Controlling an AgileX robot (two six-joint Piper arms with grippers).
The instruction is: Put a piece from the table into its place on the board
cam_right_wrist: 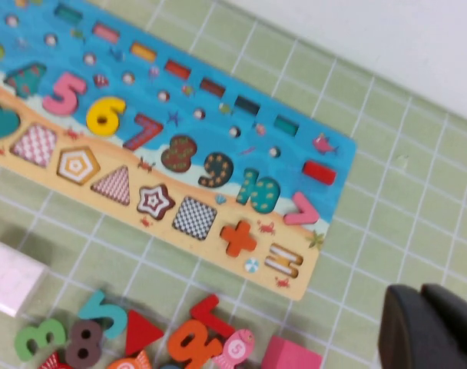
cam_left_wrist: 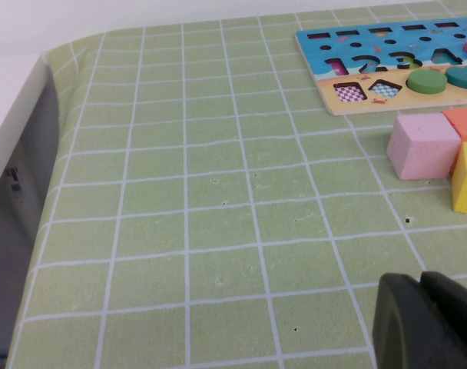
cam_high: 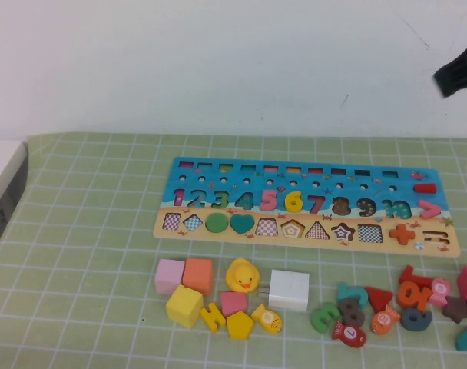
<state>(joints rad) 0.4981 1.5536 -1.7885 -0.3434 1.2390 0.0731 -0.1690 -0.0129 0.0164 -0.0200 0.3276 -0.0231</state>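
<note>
The board (cam_high: 218, 171) lies across the middle of the table (cam_high: 87, 231), blue above and tan below. The piece, a yellow 6 (cam_high: 293, 201), lies in its slot between the pink 5 and the 7, and shows in the right wrist view (cam_right_wrist: 104, 115) too. My right gripper (cam_high: 458, 71) hangs high at the far right, above and beyond the board's right end. Its fingers are shut with nothing in them (cam_right_wrist: 420, 290). My left gripper (cam_left_wrist: 420, 278) is shut and empty over bare mat, left of the board and near a pink cube (cam_left_wrist: 422, 146).
In front of the board lie pink, orange (cam_high: 197, 274) and yellow cubes, a yellow duck (cam_high: 242, 274), a white block (cam_high: 289, 290), a yellow pentagon (cam_high: 239, 326) and a yellow letter-like piece (cam_high: 212, 316). Loose digits and shapes (cam_high: 402, 304) crowd the front right. The table's edge runs along the left.
</note>
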